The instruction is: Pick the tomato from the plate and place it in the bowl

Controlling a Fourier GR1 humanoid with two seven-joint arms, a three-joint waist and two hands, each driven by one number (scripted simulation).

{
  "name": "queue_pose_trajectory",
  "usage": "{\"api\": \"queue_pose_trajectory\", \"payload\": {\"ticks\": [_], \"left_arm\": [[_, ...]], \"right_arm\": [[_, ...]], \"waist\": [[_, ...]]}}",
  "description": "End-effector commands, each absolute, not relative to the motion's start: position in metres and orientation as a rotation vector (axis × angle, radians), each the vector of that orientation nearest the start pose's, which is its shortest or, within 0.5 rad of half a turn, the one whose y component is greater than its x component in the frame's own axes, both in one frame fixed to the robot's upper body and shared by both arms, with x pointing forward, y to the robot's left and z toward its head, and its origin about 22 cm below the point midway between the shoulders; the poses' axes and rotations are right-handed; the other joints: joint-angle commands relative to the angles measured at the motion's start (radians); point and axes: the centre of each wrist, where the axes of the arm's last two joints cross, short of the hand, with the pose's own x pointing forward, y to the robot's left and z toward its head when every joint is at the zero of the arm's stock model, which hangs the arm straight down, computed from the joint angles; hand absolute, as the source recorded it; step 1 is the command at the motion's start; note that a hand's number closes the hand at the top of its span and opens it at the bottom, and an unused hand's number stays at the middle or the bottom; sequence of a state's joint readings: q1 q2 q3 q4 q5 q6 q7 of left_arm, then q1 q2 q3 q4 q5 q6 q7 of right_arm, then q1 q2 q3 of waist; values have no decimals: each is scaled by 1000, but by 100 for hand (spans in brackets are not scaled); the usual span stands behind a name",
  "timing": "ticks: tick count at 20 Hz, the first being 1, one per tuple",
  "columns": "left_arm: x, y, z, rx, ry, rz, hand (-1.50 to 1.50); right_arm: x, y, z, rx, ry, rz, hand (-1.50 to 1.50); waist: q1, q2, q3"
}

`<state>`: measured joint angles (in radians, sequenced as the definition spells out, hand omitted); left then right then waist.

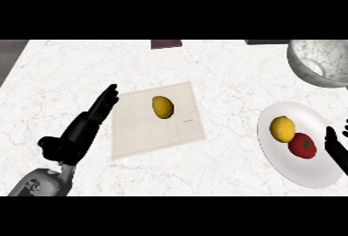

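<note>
In the head view the tomato [302, 146] lies on the white plate [306, 174] at the right, touching a lemon [282, 129] that sits just up and left of it. The right hand [335, 150] shows only as a dark sliver at the picture's right edge, just beside the tomato. So little of it shows that I cannot tell whether it is released or clenched, but it does not appear to hold anything. The step in hand looks like the reach and grasp. To do it well, the hand should come at the tomato from the right and from above, on the side away from the lemon, so that closing on it does not nudge the lemon or tip the plate's rim. Once held, the tomato should be lifted straight up before it travels to the metal bowl [319, 64], which stands well apart at the upper right, partly cut off by the frame. It should clear the bowl's near wall before being let go. The left hand [85, 126] rests released at the left, fingers straight, holding nothing, beside a beige mat [149, 136] that carries a second lemon [162, 107]. The tabletop [68, 69] is pale marble with faint veins, and a dark object [166, 44] lies at its far edge. Of the room, only a grey strip shows at the upper left.
</note>
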<state>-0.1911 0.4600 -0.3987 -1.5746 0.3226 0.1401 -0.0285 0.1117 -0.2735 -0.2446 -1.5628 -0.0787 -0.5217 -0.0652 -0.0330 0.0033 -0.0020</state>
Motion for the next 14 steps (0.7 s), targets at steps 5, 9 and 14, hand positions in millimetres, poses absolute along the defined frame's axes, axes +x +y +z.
{"api": "queue_pose_trajectory", "payload": {"ticks": [5, 9, 14], "left_arm": [[268, 221, 39, -158, -1585, -388, 0], [262, 205, 36, -166, -1583, -385, 0], [260, 198, 32, -196, -1586, -392, 0]], "right_arm": [[198, -379, 3, -1106, -1274, -138, -150], [199, -406, 49, -1116, -1067, 55, -150], [204, -405, 58, -939, -712, 313, -150]], "waist": [[38, 1, -1], [35, -1, -4], [51, 1, -6]]}}
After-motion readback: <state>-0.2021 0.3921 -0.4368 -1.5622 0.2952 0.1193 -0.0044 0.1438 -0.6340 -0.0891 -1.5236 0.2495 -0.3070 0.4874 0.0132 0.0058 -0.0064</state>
